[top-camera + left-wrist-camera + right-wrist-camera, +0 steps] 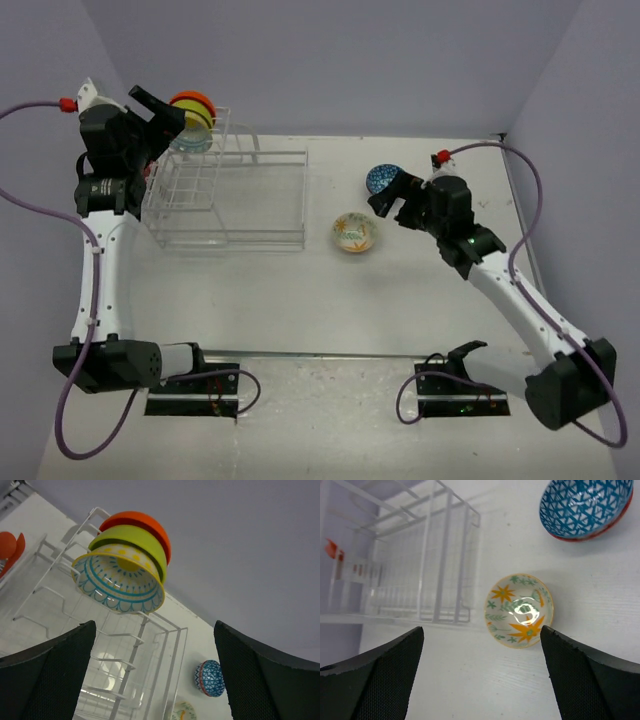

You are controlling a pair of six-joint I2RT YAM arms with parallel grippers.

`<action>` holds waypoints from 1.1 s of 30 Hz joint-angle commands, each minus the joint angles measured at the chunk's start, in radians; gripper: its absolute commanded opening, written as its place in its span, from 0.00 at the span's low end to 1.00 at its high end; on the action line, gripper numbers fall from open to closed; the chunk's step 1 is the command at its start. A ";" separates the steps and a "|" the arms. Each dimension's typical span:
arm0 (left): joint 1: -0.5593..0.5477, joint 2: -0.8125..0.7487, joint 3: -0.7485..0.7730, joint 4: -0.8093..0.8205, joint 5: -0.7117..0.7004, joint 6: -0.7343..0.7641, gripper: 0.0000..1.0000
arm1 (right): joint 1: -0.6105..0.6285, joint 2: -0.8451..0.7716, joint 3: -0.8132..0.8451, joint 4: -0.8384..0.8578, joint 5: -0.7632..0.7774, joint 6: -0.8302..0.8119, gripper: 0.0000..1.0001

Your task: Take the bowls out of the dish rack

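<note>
The clear wire dish rack (240, 200) stands at the back left. Three bowls stand on edge in its taller gridded end: an orange one (145, 521), a green one (142, 542) and a yellow-rimmed blue-patterned one (117, 582). My left gripper (165, 118) is open and empty, just left of these bowls (192, 118), with both fingers below them in the left wrist view (155, 680). A floral bowl (354, 232) and a blue triangle-patterned bowl (381, 178) sit on the table right of the rack. My right gripper (395, 200) is open and empty above them, with the floral bowl (519, 610) ahead of its fingers.
The lower part of the rack (415, 565) holds no dishes. Purple walls close the back and both sides. The arm bases (190, 385) sit at the near edge. The blue bowl (585, 505) lies beyond the floral one, towards the back wall.
</note>
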 commanded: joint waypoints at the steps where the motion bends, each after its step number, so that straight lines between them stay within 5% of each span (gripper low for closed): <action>1: 0.162 -0.070 -0.154 0.342 0.425 -0.312 1.00 | 0.000 -0.157 -0.069 -0.022 -0.100 -0.028 0.99; 5: 0.226 -0.064 -0.339 0.603 0.545 -0.596 1.00 | 0.000 -0.379 -0.176 -0.022 -0.222 -0.027 0.99; 12: 0.226 -0.074 -0.396 0.634 0.393 -0.640 0.99 | 0.000 -0.564 -0.250 -0.027 -0.272 -0.028 0.99; 25: 0.177 0.082 -0.250 0.473 0.260 -0.650 0.90 | 0.000 -0.538 -0.255 -0.026 -0.339 -0.033 0.99; 33: 0.149 0.170 -0.212 0.478 0.226 -0.626 0.75 | 0.000 -0.530 -0.262 -0.030 -0.322 -0.054 0.99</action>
